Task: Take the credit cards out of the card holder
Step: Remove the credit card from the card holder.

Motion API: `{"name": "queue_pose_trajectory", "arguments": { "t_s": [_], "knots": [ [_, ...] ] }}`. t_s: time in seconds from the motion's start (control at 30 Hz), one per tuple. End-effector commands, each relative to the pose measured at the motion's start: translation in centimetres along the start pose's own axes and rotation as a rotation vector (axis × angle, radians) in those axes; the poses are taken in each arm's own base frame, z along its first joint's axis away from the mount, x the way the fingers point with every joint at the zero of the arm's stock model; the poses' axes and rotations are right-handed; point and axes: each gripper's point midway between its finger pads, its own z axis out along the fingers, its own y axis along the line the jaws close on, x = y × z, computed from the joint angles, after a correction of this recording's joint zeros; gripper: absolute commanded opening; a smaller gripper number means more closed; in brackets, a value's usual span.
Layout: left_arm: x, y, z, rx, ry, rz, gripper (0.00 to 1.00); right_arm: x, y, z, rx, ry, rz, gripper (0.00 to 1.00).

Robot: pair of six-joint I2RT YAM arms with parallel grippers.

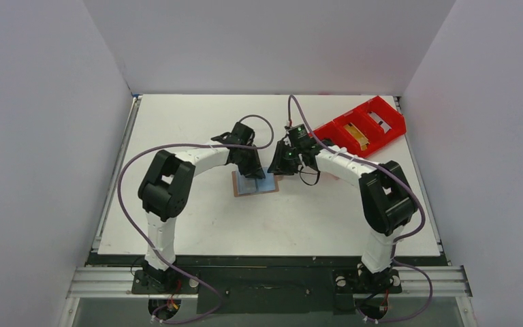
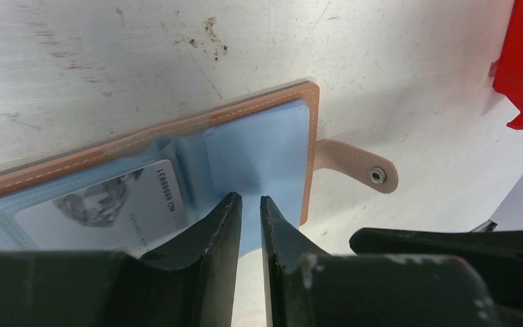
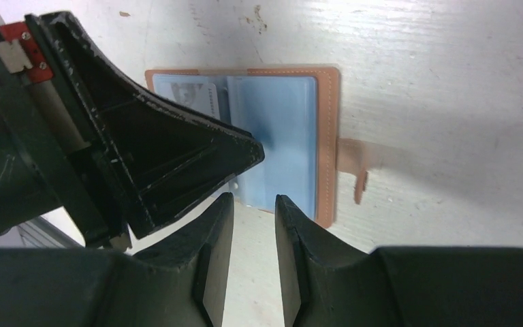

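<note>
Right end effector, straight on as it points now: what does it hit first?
Most likely the pale blue inner sleeve of the open card holder, just ahead of the right end effector. The left end effector sits close to that line too; depth is unclear.
</note>
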Motion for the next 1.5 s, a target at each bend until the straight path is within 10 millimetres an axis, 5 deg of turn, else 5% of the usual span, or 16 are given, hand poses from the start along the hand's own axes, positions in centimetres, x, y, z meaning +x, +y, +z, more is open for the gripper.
{"name": "queue_pose_trajectory", "arguments": {
  "t_s": [0.0,0.33,0.73,1.47],
  "knots": [
    [-1.8,-0.8,-2.7,0.032,-0.073,0.007,0.15,-2.0,3.1,-0.1,-0.089,-0.036,0.009,0.26],
    [-2.7,1.2,-4.7,0.014,-0.108,-0.027,0.15,-1.6,4.1,1.5,-0.116,0.004,0.015,0.24],
    [-1.3,5.8,-5.8,-0.101,-0.124,-0.044,0.11,0.0,5.0,5.0,-0.138,0.076,-0.001,0.25],
    [-1.4,7.0,-6.1,-0.151,-0.149,-0.039,0.07,1.4,3.7,6.9,-0.117,0.117,-0.005,0.25]
  ]
}}
